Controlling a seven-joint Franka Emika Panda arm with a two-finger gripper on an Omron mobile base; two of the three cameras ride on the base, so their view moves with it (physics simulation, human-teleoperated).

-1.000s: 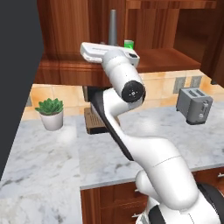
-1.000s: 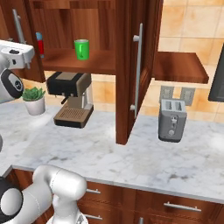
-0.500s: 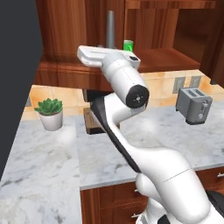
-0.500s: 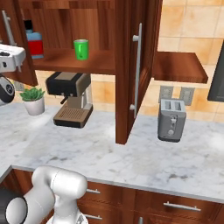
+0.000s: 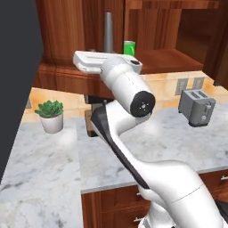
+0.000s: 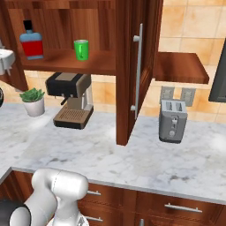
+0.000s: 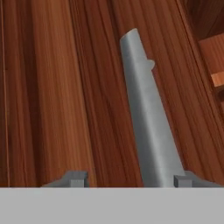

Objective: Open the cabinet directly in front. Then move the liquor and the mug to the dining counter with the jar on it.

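While the gripper (image 7: pixel 129 179) is seen parted around the left door's grey handle (image 7: pixel 146 118) (not clamped), the open cabinet (image 6: pixel 128 66) could be bumped shut; the mug (image 6: pixel 81 49) and liquor (image 6: pixel 32 42) sit upper left on its shelf.

The cabinet (image 6: pixel 132 53) is glossy reddish-brown grained wood with a matt grey metal handle (image 7: pixel 146 118); the table (image 6: pixel 132 154) is polished white-grey marble.
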